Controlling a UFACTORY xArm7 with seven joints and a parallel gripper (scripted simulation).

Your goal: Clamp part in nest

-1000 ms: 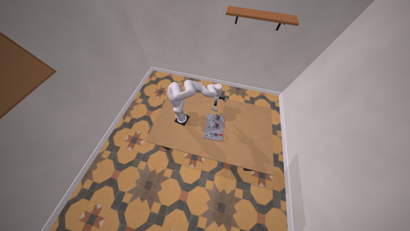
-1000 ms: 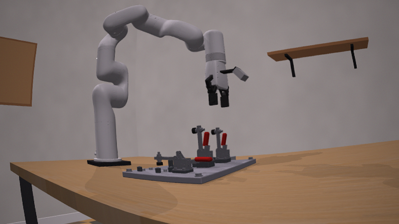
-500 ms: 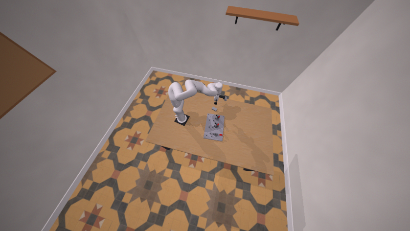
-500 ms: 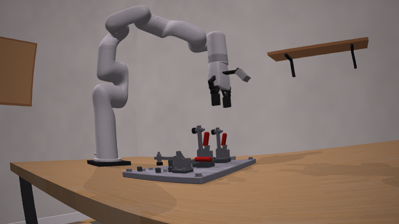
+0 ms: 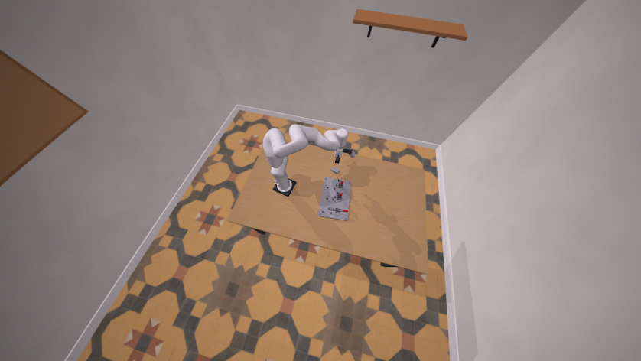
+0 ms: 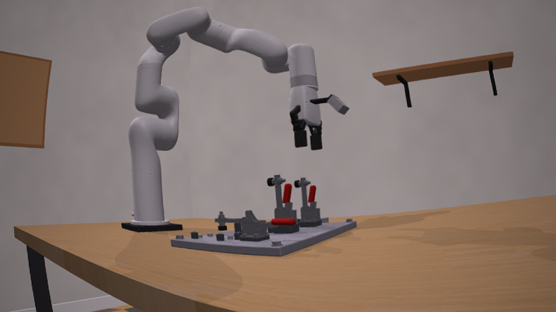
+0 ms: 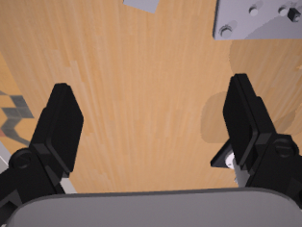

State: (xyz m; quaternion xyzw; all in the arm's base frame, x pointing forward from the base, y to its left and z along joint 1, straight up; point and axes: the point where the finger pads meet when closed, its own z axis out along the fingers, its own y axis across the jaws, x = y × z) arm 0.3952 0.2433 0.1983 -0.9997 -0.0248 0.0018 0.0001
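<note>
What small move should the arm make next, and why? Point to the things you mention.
I'd shift the open pincer (image 5: 336, 160) (image 6: 308, 140) (image 7: 151, 96) a little toward the grey part (image 5: 335, 170) (image 7: 143, 4), staying high for now. The wrist view shows the part cut off at its top edge, not between the fingers, so going straight down would probably miss it. The top view shows it lying on the table (image 5: 385, 210) (image 6: 400, 266) (image 7: 144, 144) beside the fixture plate (image 5: 330, 203) (image 6: 225, 247) (image 7: 260, 31).

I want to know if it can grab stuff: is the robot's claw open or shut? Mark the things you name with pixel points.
Open: the claw (image 5: 336, 160) (image 6: 308, 140) (image 7: 151, 96) has its two black fingers wide apart, only air between.
</note>
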